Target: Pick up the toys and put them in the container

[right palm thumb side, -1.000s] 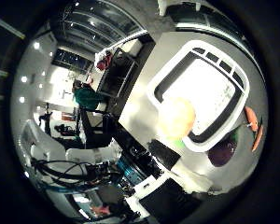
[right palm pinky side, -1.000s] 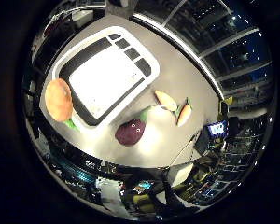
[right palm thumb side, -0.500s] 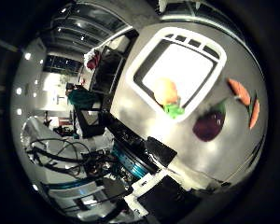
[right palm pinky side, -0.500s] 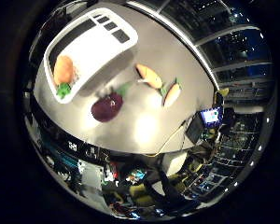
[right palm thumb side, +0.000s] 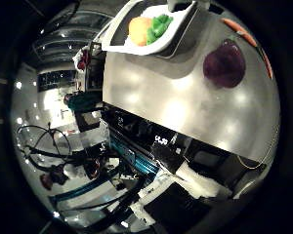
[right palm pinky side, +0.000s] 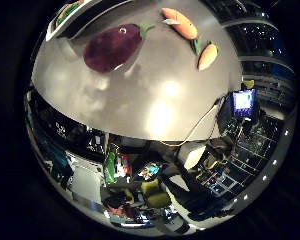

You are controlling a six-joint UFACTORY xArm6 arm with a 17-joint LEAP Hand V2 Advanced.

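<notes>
While the palm looks out over a grey table (right palm pinky side: 155, 95), a purple eggplant toy (right palm pinky side: 111, 46) is seen lying on it, just beside a white container (right palm thumb side: 136, 41). An orange toy with green leaves (right palm thumb side: 147, 28) rests inside the container. Two carrot toys (right palm pinky side: 179, 22) (right palm pinky side: 208, 55) lie near the eggplant. Whether the fingers are released or clenched cannot be told.

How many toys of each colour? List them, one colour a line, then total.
Purple: 1, the eggplant on the table.
Orange with a green top: 2, the carrots on the table.
Orange and green: 1, the toy in the white container.
Total: 4
</notes>
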